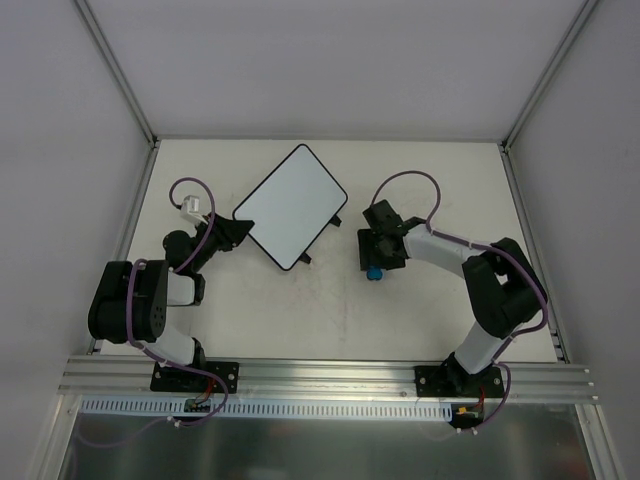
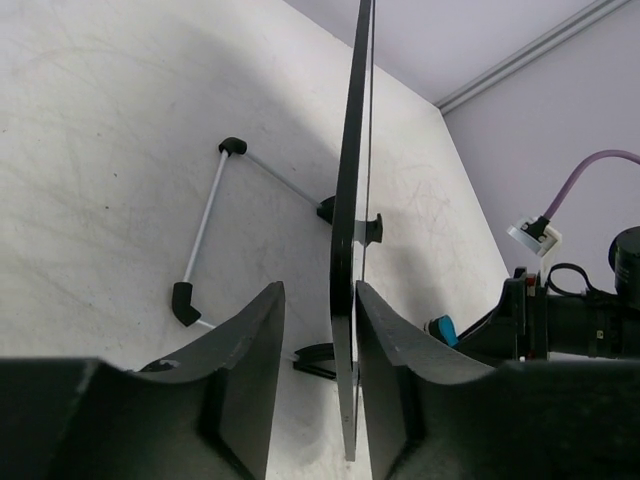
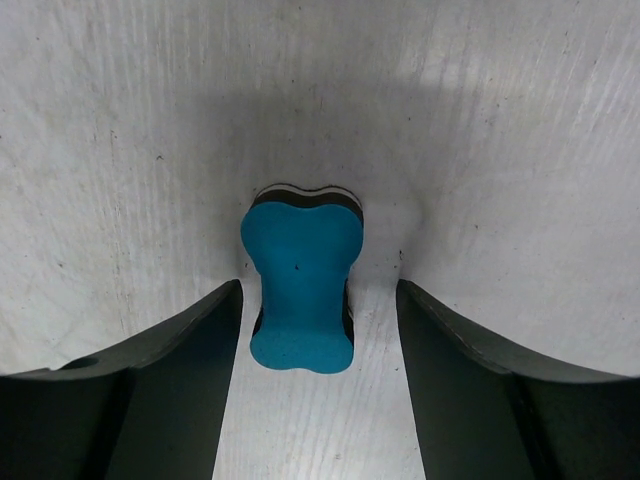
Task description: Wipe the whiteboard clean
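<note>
A: Left gripper (image 2: 318,292), how does it stand?
B: Narrow, straddling the edge of the board (image 1: 291,206) at one corner. One finger (image 2: 395,370) lies against the board's face. The other stands just off it, and a strip of table (image 1: 330,320) shows between them. So it is around the edge, not clamped on it.
A: And the right gripper (image 3: 318,292)?
B: Wide. It points down at the table with a finger on each side of the eraser (image 3: 300,290), and there is a gap on both sides.
A: Where is the board?
B: Left of the table's middle, toward the far side, turned so its corners point like a diamond. From above, its white face is up and looks blank. The left gripper is at its left corner, and two small black tabs stick out of its near right edge.
A: Is it flat on the table?
B: I cannot tell. The left wrist view shows it edge-on as a thin dark line, with a wire frame (image 2: 205,215) with black ends beside it over the table. Whether that frame carries the board I cannot say.
A: The eraser?
B: Blue and waisted like a bone. It lies on the table to the right of the board and apart from it. A dark layer and a white layer peek out under the blue.
</note>
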Controlling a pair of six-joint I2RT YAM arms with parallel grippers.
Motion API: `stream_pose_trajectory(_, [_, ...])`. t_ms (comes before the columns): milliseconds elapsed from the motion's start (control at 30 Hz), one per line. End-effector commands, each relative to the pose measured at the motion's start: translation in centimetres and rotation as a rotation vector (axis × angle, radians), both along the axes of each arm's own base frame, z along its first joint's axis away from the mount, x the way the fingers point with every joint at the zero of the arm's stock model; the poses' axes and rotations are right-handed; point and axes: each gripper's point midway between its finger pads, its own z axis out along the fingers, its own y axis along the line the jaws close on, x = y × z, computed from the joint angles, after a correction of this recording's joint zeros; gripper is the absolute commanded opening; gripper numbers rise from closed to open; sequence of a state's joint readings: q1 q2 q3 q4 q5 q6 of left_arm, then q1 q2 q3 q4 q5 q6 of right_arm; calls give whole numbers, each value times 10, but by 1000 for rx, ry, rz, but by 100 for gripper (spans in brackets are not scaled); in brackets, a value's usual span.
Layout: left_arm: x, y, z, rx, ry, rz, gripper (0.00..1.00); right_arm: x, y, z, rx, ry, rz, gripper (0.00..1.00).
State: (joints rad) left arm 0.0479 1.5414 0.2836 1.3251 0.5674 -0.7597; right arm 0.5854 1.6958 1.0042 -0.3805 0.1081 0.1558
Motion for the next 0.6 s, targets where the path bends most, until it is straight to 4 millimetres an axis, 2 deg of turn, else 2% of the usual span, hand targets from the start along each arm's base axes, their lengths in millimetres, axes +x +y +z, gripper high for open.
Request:
stream_pose_trajectory(0, [5, 5, 40, 41, -222, 12, 37, 7, 0, 15, 29, -62, -13, 66])
stream_pose_trajectory(33, [4, 5, 40, 41, -222, 12, 39, 8, 0, 15, 31, -68, -13, 66])
stream_pose_trajectory(67, [4, 5, 40, 41, -222, 12, 46, 7, 1, 15, 35, -67, -10, 66])
stream_pose_trajectory(167, [4, 5, 40, 43, -224, 9, 55, 6, 1, 15, 39, -69, -5, 67])
stream_pose_trajectory(200, [4, 5, 40, 43, -224, 10, 62, 6, 1, 15, 39, -71, -6, 67])
stream_pose_trajectory(267, [4, 5, 40, 43, -224, 12, 68, 7, 2, 17, 46, -82, -6, 67])
stream_pose_trajectory(300, [4, 6, 41, 43, -229, 13, 75, 6, 1, 17, 46, -82, -6, 67])
stream_pose_trajectory(400, [2, 6, 42, 50, -237, 17, 84, 7, 1, 19, 56, -97, -8, 67])
stream_pose_trajectory(433, [2, 7, 42, 52, -240, 23, 91, 7, 1, 20, 59, -104, -10, 67])
stream_pose_trajectory(567, [1, 7, 44, 52, -243, 27, 99, 8, 2, 28, 84, -137, -11, 67])
